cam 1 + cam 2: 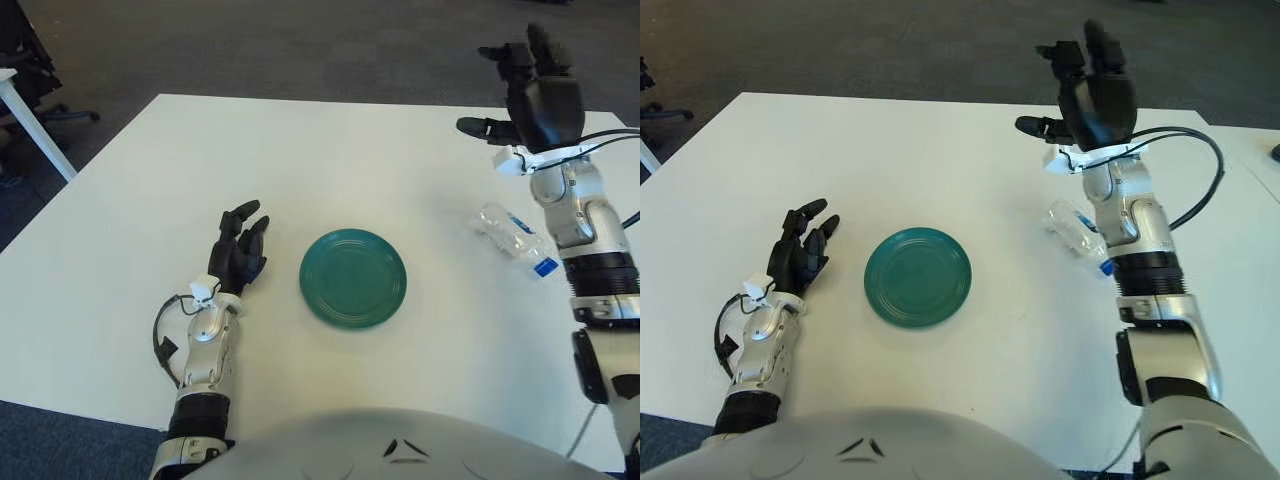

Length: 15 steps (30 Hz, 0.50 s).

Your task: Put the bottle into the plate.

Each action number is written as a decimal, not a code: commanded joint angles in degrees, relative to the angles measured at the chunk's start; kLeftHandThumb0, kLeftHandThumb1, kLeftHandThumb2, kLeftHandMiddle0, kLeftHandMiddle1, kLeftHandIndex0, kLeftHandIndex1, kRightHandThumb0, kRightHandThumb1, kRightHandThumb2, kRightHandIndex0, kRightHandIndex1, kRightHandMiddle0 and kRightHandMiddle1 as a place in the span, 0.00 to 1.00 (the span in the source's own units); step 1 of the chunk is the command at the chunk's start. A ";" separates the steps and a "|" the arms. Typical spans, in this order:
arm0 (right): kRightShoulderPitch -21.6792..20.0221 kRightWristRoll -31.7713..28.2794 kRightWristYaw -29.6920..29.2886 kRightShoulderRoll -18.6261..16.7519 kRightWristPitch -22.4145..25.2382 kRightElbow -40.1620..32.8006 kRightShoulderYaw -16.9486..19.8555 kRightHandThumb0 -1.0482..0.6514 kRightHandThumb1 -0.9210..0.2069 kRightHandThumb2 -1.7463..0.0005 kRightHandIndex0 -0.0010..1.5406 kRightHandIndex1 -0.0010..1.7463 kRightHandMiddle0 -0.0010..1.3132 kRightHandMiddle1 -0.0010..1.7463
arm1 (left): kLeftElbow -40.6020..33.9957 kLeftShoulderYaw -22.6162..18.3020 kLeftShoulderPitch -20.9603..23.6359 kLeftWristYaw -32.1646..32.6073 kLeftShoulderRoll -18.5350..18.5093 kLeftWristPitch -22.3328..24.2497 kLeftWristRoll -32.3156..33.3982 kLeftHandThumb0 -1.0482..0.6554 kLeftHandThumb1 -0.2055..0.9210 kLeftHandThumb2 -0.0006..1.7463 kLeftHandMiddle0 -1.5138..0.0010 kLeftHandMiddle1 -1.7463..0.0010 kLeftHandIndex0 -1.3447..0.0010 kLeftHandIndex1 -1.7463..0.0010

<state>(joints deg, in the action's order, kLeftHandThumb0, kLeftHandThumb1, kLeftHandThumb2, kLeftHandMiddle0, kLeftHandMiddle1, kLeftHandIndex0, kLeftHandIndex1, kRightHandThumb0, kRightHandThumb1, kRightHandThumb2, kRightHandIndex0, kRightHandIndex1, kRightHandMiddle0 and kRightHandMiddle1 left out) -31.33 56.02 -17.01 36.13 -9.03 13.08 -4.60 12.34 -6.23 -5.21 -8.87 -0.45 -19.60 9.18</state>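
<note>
No readable text, numbers or brand marks anywhere in either view. Bottle (514, 236) — clear plastic, lying on its side on the desk (300, 170) at right, carries a small blue label patch, lettering too small to make out. Plate (353, 277) — plain green, unmarked.

White table (330, 160), carpeted floor beyond far edge. Green plate (353, 277) flat on it near centre, toward near edge. Clear plastic bottle (514, 237) on its side at plate's 3 o'clock, well apart, blue-capped end pointing to 4 o'clock, partly hidden behind forearm in right eye view.
</note>
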 commanded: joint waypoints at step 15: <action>14.79 -7.31 14.48 8.29 7.35 -8.98 3.87 0.00 0.00 0.66 0.00 0.00 0.00 0.00 | 4.18 -2.84 -0.13 -5.44 -2.86 0.64 4.86 0.24 1.00 0.29 0.74 0.80 0.95 0.41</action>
<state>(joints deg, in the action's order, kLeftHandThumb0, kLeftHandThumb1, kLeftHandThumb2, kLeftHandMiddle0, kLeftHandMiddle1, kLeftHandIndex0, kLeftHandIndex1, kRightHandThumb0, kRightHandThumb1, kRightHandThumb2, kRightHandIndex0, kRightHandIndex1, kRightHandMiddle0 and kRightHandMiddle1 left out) -18.57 50.55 -5.05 44.61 -2.49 7.79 -1.24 14.68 -8.08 -4.66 -13.45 -2.50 -20.69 12.85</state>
